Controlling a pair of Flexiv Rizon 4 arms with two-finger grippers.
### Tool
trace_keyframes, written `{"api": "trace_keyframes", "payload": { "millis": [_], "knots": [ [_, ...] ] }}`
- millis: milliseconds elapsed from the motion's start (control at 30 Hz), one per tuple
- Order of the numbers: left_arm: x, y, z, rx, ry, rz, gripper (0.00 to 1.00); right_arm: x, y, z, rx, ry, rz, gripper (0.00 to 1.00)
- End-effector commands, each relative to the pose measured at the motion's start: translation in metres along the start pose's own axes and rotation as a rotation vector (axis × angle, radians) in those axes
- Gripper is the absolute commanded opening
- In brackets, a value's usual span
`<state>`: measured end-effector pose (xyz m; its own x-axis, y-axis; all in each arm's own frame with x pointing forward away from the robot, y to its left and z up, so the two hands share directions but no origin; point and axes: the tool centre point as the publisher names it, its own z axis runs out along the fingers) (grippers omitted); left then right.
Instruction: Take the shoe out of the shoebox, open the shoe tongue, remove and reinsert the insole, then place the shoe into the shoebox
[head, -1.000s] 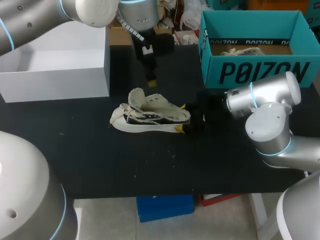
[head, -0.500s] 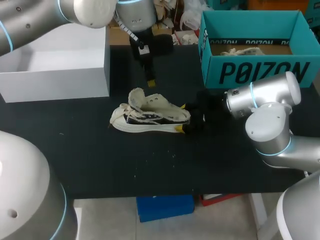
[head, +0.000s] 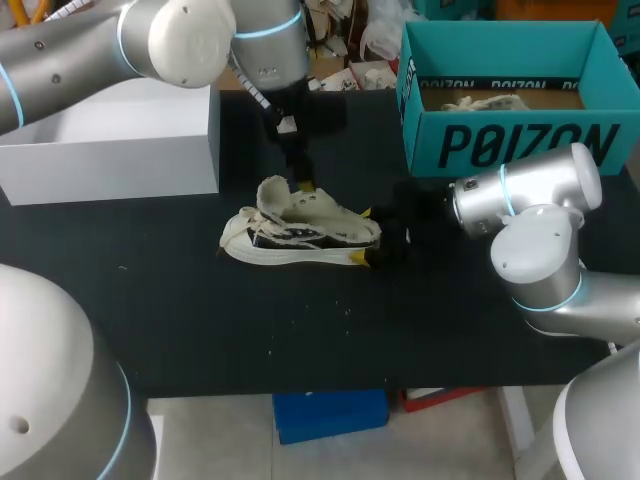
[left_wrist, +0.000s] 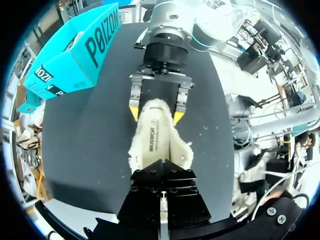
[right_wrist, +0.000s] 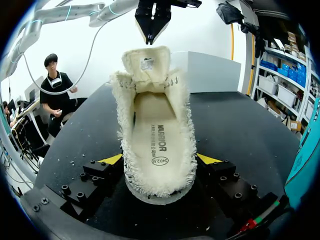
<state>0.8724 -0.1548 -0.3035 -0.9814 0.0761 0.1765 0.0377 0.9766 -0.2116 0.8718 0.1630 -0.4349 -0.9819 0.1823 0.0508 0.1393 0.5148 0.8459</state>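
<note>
A cream, fuzzy-edged shoe (head: 300, 235) lies on its sole on the black table (head: 200, 320), tongue (right_wrist: 147, 62) raised. My right gripper (head: 362, 236) is shut on its heel, one yellow tip on each side; in the right wrist view the shoe (right_wrist: 157, 145) lies between the fingers (right_wrist: 112, 159) and the insole shows inside. My left gripper (head: 303, 184) is shut and holds nothing, its tip just above the tongue's upper edge. From the left wrist view the shoe (left_wrist: 155, 142) lies under the left gripper (left_wrist: 161, 167), with the right gripper (left_wrist: 156, 114) at the heel.
The teal shoebox (head: 510, 140) stands open at the back right, something pale inside. A white box (head: 110, 150) stands at the back left. Small crumbs dot the table in front of the shoe.
My left gripper has come down and towards the shoe, from behind it to just over the tongue. The shoe and right gripper have not moved.
</note>
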Motion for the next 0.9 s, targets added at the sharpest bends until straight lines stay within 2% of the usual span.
{"api": "trace_keyframes", "payload": {
  "millis": [33,333,767,900],
  "knots": [
    [-0.004,0.002,0.009,-0.002,0.011,0.004,0.0,0.0,-0.001,0.002,0.003,-0.001,0.001,0.0],
    [-0.008,0.005,0.024,-0.011,0.052,0.007,0.0,0.0,-0.001,0.002,0.003,-0.001,0.001,0.0],
    [-0.008,0.005,0.024,-0.011,0.052,0.007,0.0,0.0,-0.001,0.002,0.003,-0.001,0.001,0.0],
    [-0.011,0.008,0.017,-0.005,0.053,0.012,0.0,0.0,-0.001,0.002,0.003,-0.001,0.001,0.0]
  ]
}}
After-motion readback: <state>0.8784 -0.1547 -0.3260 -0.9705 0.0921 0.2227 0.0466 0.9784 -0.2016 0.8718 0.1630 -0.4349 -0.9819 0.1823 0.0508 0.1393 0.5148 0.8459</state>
